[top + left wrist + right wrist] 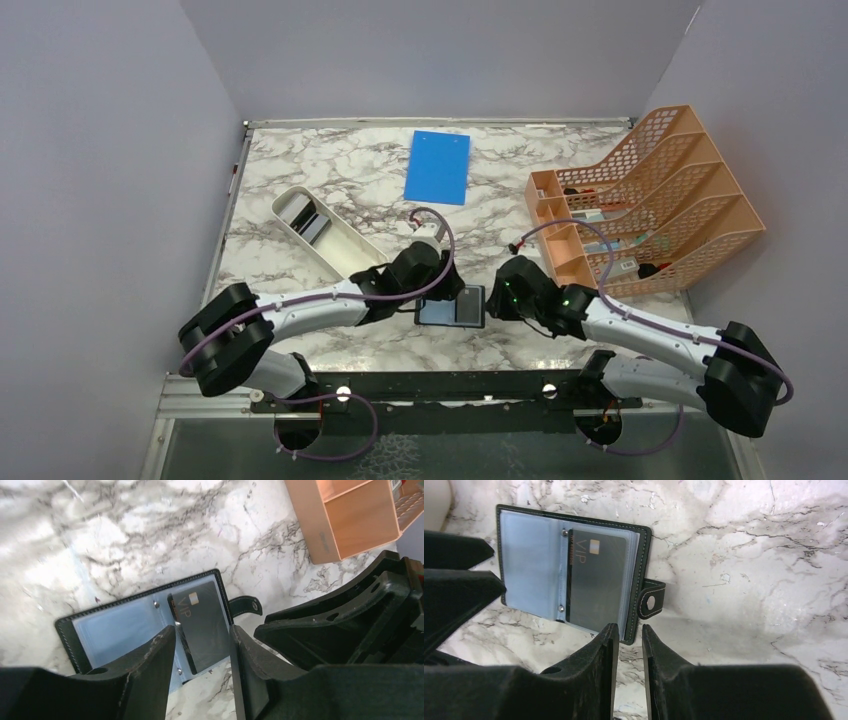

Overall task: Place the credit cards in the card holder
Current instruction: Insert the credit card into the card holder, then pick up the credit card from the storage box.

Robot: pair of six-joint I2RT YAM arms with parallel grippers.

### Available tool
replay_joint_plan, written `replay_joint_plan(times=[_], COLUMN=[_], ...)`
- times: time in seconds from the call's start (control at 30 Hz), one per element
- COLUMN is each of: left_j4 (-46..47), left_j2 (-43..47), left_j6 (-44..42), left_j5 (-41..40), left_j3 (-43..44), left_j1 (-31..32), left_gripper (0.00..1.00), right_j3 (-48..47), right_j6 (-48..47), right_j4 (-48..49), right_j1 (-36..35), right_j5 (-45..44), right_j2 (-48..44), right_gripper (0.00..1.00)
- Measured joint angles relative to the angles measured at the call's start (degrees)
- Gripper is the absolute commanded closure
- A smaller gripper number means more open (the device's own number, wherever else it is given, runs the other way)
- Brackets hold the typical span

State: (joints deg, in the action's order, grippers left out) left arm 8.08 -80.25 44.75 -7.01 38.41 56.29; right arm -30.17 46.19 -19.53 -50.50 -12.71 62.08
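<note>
The black card holder (452, 308) lies open on the marble table between my two grippers, its grey-blue pockets up. A dark credit card marked VIP (200, 605) sits on its right half, by the snap tab (247, 605). My left gripper (202, 628) is open and empty just above that card. My right gripper (630, 626) has its jaws a narrow gap apart and empty, at the near edge of the holder (529, 565), beside the card (596, 580) and the tab (651, 600). More dark cards (310, 222) lie in the white tray.
The white oblong tray (345, 252) stands at the left of the holder. A blue board (438, 166) lies at the back. An orange mesh rack (640, 200) fills the right side. The right arm's black body (350, 625) is close beside my left gripper.
</note>
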Motion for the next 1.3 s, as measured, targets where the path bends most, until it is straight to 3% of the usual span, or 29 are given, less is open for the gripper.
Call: replay_joint_plan(times=[0.2, 0.57, 0.87, 1.07, 1.3], left_j4=[-8.3, -23.8, -25.7, -24.3, -23.5], left_j2=[1.5, 4.8, 4.3, -2.5, -10.8], left_j6=[-9.0, -33.7, -49.3, -57.4, -64.2], left_j5=[-1.0, -2.2, -4.7, -4.3, -3.7], left_j3=[8.9, 19.9, 19.1, 20.2, 24.0], left_j1=[-4.3, -22.4, -35.7, -45.4, -51.7], left_gripper=[0.51, 0.49, 0.55, 0.56, 0.43], right_j3=[-0.2, -0.8, -0.8, -0.8, -1.0], right_j6=[-1.0, -2.7, -4.3, -5.4, -6.9], right_j4=[0.7, 1.5, 1.9, 1.9, 1.8], right_j1=[0.0, 0.0, 0.0, 0.0, 0.0], right_j5=[1.9, 4.1, 4.7, 4.9, 5.0], right_j2=[-1.9, -5.2, -6.3, -6.1, -6.1], right_gripper=[0.68, 0.65, 0.65, 0.64, 0.63])
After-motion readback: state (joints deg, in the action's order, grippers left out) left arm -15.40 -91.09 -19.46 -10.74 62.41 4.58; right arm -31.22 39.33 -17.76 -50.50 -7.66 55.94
